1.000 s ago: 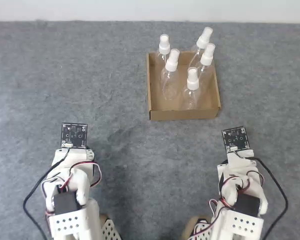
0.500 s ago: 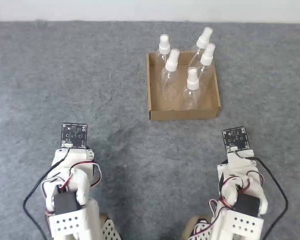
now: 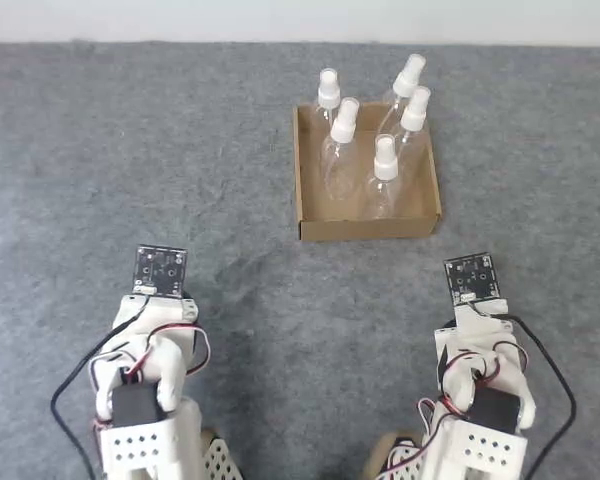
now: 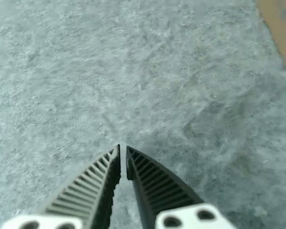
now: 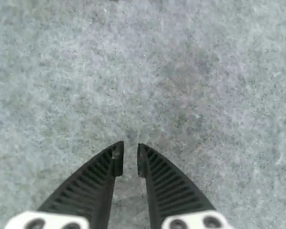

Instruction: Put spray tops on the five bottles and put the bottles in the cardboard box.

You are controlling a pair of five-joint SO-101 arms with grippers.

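Several clear bottles with white spray tops stand upright inside the cardboard box at the back middle of the grey carpet. One of them is at the box's front right. My left arm sits folded near the front left, well short of the box. Its gripper is shut with nothing in it, low over bare carpet. The right arm sits folded at the front right. Its gripper is shut and holds nothing, only a thin slit between the tips.
Grey carpet covers the whole table, with wide free room left of the box and in front of it. A corner of the cardboard box shows in the left wrist view. A pale wall strip runs along the far edge.
My left arm has swung slightly to the right. The right arm, the box and the bottles have not moved.
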